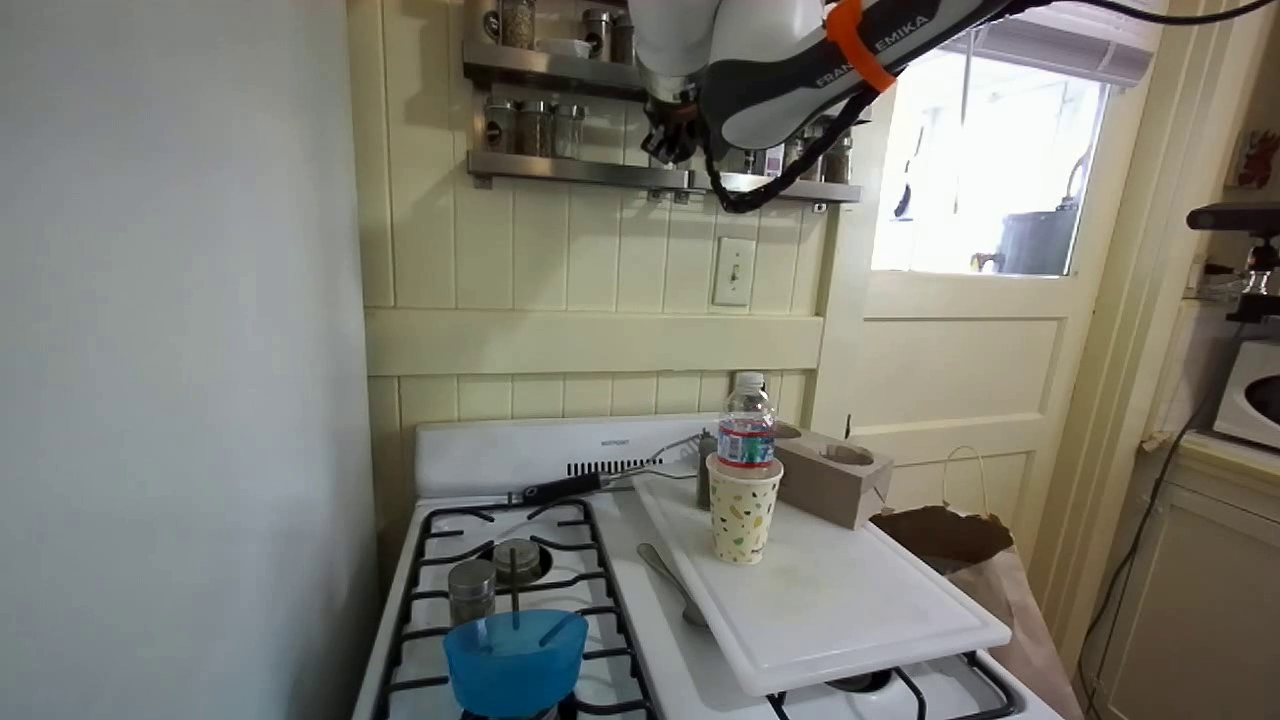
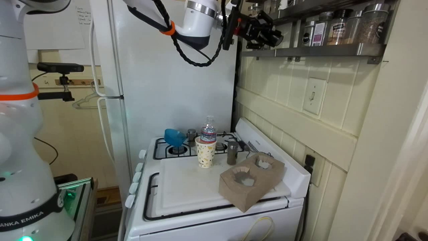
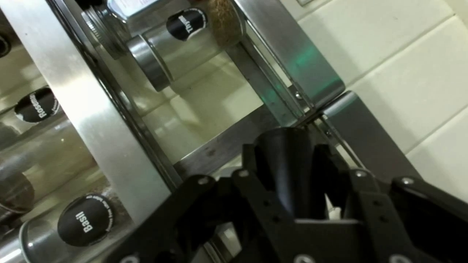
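Left to right in my wrist view: Basil jar (image 3: 86, 221), Thyme jar (image 3: 190, 40), then my end effector (image 3: 285, 157), gripping a dark cylinder (image 3: 288, 175) near the steel shelf rail (image 3: 303, 58); if I drift sideways, I could clip that rail and twist the cylinder loose.
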Controlling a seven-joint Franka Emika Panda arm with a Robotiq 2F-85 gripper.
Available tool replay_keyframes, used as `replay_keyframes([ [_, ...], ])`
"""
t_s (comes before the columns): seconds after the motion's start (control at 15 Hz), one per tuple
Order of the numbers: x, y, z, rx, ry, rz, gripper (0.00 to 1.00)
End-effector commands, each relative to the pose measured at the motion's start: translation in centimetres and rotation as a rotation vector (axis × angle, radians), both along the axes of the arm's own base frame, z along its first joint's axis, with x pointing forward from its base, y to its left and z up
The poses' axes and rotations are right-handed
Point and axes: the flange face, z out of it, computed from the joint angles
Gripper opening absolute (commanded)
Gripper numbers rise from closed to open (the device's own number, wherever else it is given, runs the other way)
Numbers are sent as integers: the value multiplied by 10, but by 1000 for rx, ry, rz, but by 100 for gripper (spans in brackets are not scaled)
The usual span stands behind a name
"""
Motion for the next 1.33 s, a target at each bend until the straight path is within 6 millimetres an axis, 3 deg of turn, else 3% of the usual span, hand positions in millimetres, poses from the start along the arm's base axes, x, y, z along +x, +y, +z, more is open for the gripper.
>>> replay_keyframes([
  [0.0, 8, 6, 1, 9, -29, -10, 20],
  [1.27, 15, 11, -1, 244, -72, -62, 20],
])
